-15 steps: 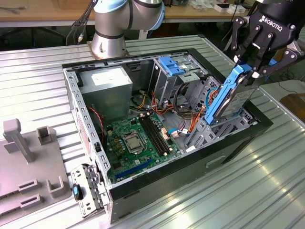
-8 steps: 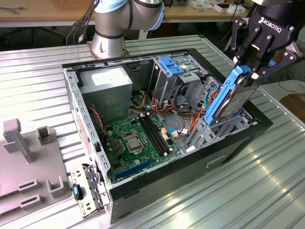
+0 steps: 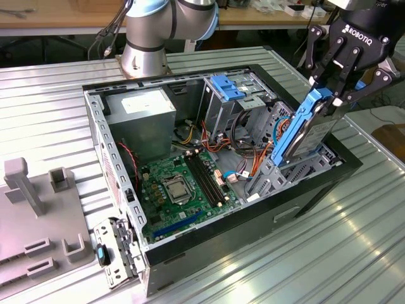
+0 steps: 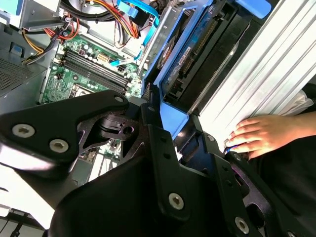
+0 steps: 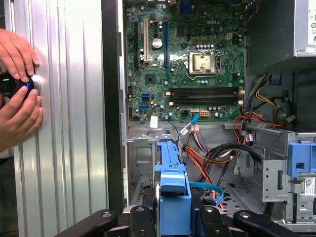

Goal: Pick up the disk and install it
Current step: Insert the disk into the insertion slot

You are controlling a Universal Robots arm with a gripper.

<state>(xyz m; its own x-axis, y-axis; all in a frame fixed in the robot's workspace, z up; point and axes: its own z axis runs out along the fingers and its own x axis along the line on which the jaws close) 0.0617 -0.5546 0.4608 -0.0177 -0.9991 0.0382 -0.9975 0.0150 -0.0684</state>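
Disk [image 3: 309, 136], grey drive in blue carrier, tilted steeply, its handle clenched in the gripper [image 3: 330, 100], lower end at the drive bay on the exterior view's right of the open computer case [image 3: 209, 244]. Motherboard [image 3: 183, 187] lies exposed on the case floor. In the first wrist view, a person's 2 hands [image 5: 17, 113] cup a small dark object [image 5: 12, 84] on the ridged metal table [image 5: 64, 148] beside the case.

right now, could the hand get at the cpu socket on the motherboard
Probably not as it stands. The hand is shut on the disk, held tilted over the drive-bay end of the case. The cpu socket itself lies uncovered, with open space above it.
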